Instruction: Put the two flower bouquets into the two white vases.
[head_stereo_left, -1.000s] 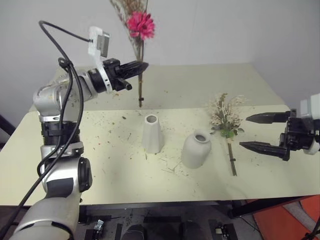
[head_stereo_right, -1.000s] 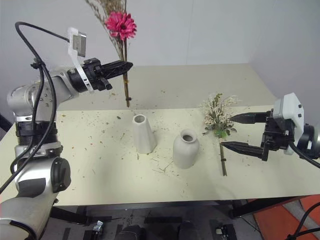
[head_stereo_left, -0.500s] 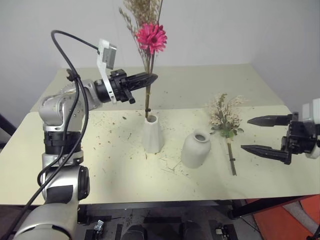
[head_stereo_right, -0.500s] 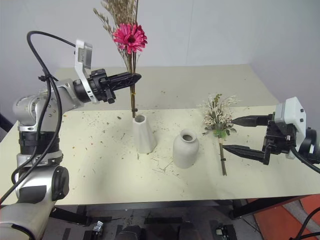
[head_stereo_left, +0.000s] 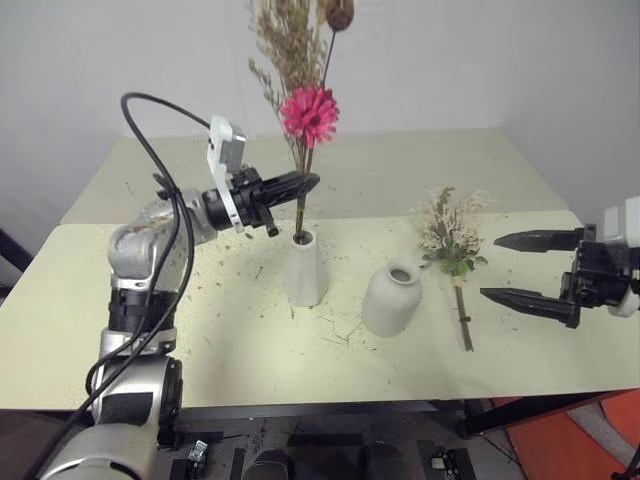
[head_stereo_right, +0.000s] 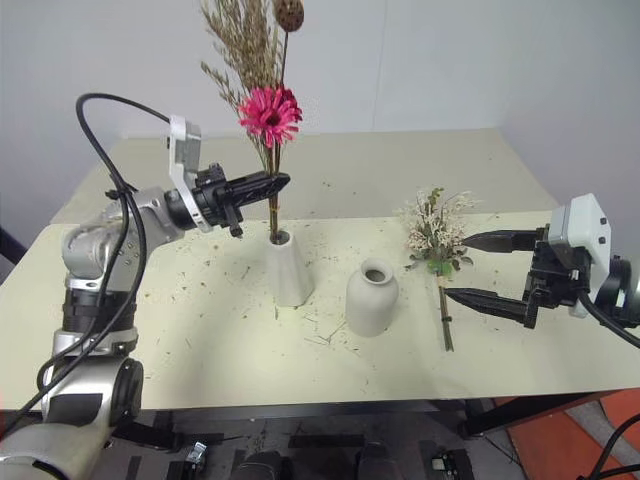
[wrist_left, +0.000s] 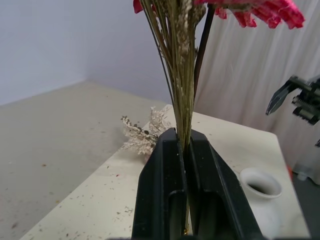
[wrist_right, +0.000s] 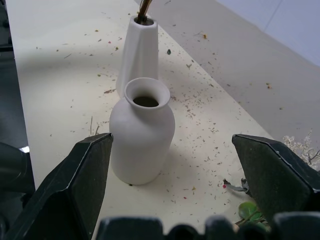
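Two flower bouquets and two white vases sit on a cream table (head_stereo_left: 200, 330) littered with small dry plant scraps.

The first bouquet, a thin dried-grass bunch (head_stereo_left: 300, 90) with two bright pink flowers (head_stereo_left: 309, 114) and one brown seed head (head_stereo_left: 338, 12), stands upright. Its stems are pinched between the two black fingers of the left gripper (head_stereo_left: 305, 183), which is closed tight on them. Directly below the gripper, the stem ends enter the small mouth of the tall cone vase (head_stereo_left: 306, 268). In the left wrist view the stems (wrist_left: 182, 90) rise straight up from between the closed fingers (wrist_left: 160, 190).

The second vase, a short dome-shaped vase (head_stereo_left: 392, 298), stands empty just to the right of the cone vase, apart from it, and between the two grippers. In the right wrist view it appears straight ahead between the spread fingers, with the cone vase behind it.

The second bouquet, a cream-white bunch (head_stereo_left: 452, 235) with green leaves, lies flat on the table with its stem (head_stereo_left: 463, 318) pointing toward the near edge. It lies just beside the right gripper (head_stereo_left: 512, 266), on the side toward the dome vase, not touching it.

The right gripper hangs over the table's right side, its two fingers spread wide and holding nothing.
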